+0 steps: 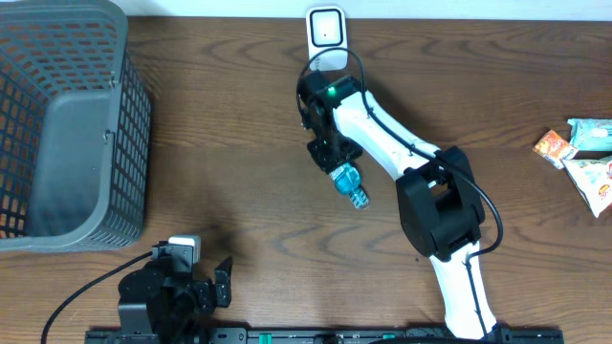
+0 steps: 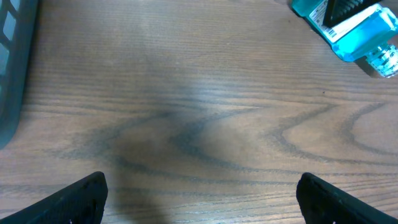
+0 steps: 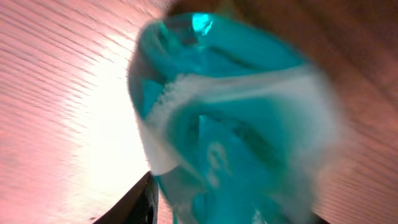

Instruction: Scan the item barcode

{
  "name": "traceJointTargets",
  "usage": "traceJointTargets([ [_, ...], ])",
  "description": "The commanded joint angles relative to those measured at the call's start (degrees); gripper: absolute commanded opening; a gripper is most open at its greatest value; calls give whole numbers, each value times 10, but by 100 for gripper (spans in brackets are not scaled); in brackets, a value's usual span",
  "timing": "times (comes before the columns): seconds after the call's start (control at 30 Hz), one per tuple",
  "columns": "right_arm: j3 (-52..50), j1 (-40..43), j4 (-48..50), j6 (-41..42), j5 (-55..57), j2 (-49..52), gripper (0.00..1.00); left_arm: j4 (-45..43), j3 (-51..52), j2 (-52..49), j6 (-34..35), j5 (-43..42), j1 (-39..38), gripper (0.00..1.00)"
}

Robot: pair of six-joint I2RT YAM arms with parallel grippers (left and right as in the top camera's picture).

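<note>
While the blue bottle (image 1: 352, 186) sits at the right hand (image 1: 339, 164), near the scanner (image 1: 326, 29) for a read, that hand has it clenched; left hand (image 2: 199, 193) released, spare.

Soft even light, pale glare on brown wood-grain table (image 2: 205, 93), translucent teal plastic bottle (image 3: 230, 124) blurred, pink-washed right wrist view

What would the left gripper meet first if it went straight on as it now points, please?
The way looks free: only bare brown wooden table lies ahead of the left gripper. The teal plastic bottle is off right, the grey mesh basket left.
</note>
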State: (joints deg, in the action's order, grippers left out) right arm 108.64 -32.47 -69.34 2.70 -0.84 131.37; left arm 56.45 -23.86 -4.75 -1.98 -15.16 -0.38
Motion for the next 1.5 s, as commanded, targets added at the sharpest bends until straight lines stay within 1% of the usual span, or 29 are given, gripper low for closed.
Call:
traceJointTargets([
  [0.0, 32, -2, -9, -3, -13, 0, 40, 0, -5, 2, -8, -7, 3, 97],
  [0.3, 32, -2, -12, 2, -53, 0, 38, 0, -5, 2, -8, -7, 3, 97],
  [0.4, 32, -2, -12, 3, -54, 0, 35, 0, -5, 2, -8, -7, 3, 97],
  [0.7, 14, -3, 4, 2, -69, 0, 30, 0, -5, 2, -8, -7, 3, 97],
  [0.9, -25, -3, 49, 2, -100, 0, 33, 0, -5, 2, -8, -7, 3, 97],
  [1.07, -25, -3, 57, 2, -101, -2, 37, 0, -5, 2, -8, -7, 3, 97],
  [1.17, -25, -3, 57, 3, -101, -2, 36, 0, -5, 2, -8, -7, 3, 97],
  [1.37, -25, -3, 58, 8, -103, -2, 36, 0, -5, 2, -8, -7, 3, 97],
  [1.47, -22, -3, 57, 16, -103, -3, 40, 0, -5, 2, -8, -7, 3, 97],
])
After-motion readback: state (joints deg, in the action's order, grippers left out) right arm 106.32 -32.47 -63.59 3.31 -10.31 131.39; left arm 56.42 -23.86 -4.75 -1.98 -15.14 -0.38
